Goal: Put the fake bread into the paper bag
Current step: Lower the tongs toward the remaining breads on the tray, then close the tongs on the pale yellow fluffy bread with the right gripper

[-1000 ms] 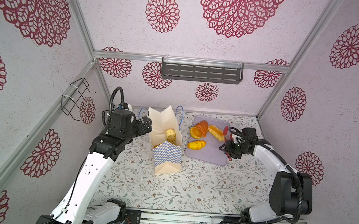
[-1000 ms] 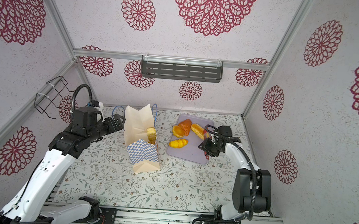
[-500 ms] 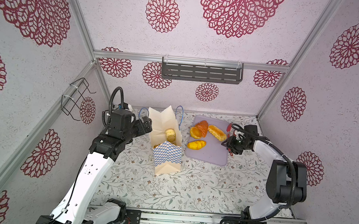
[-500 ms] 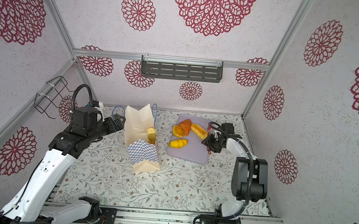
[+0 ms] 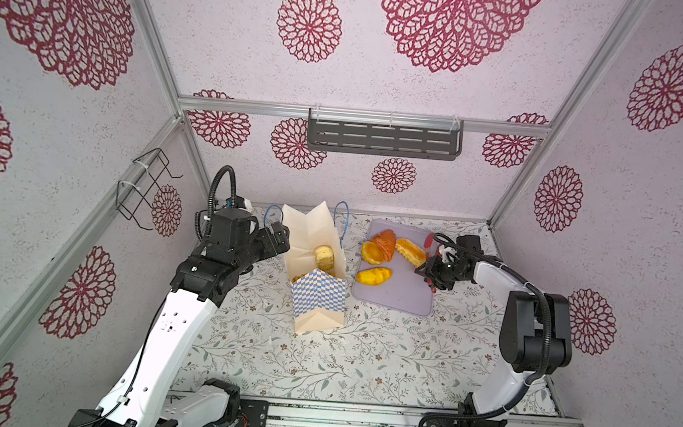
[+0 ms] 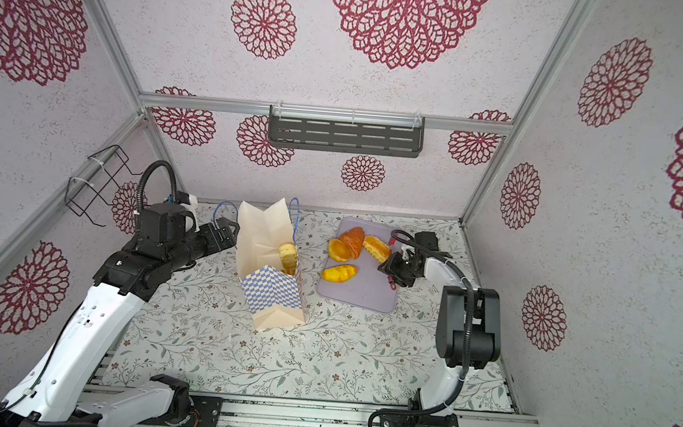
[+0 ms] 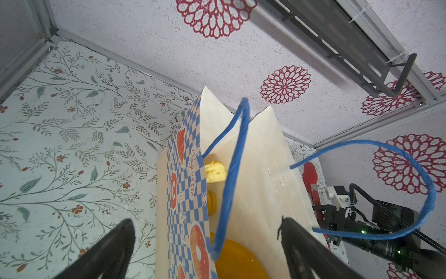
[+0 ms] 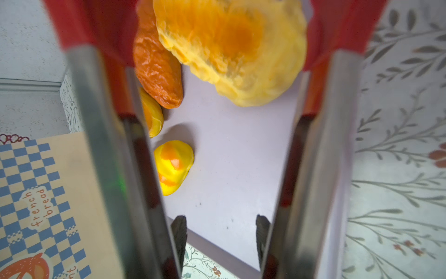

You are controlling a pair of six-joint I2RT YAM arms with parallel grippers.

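The paper bag [image 5: 316,300] stands open mid-table, chequered blue and cream with blue cord handles. Inside it lie a pale yellow bun [image 5: 324,257] and an orange piece [image 7: 239,261]. My left gripper [image 5: 279,239] is open at the bag's left rim, its fingers either side of the near wall and a blue handle [image 7: 231,174]. On the lilac tray [image 5: 400,298] lie several fake bread pieces: a brown croissant [image 5: 385,243], an orange bun [image 5: 371,253], a yellow loaf [image 5: 374,276] and a pale oblong bun [image 5: 410,251]. My right gripper [image 5: 437,270] holds red-tipped metal tongs [image 8: 321,145], whose tips flank the pale bun [image 8: 229,48].
A black slotted shelf [image 5: 383,138] hangs on the back wall and a wire basket [image 5: 145,191] on the left wall. The enclosure walls stand close behind the tray and to the right of my right arm. The floral table cover [image 5: 361,362] stretches toward the front rail.
My right arm has shifted toward the back of the tray, bringing the tongs up around the pale bun. The left arm and the bag have not moved.
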